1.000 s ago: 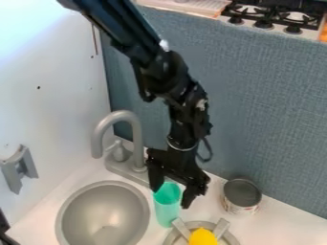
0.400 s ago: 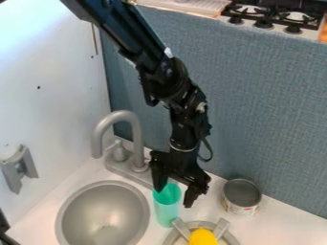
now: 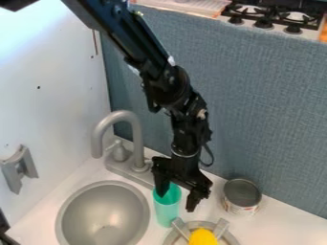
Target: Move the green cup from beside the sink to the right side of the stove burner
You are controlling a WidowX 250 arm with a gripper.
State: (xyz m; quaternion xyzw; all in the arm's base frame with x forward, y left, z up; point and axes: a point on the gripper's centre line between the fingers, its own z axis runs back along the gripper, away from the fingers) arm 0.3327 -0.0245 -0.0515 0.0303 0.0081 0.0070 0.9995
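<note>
A round sink [image 3: 101, 208] lies near left. To its right the black gripper [image 3: 176, 203] hangs open, fingers astride the rim of the green cup [image 3: 167, 214], upright, mouth up, its long axis vertical; a can [image 3: 241, 196] stands right.

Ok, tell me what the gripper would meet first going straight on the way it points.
Most likely the turquoise cup: the gripper points down, jaws apart, one at the cup's mouth, the other beside it. Exact depth is unclear.
</note>
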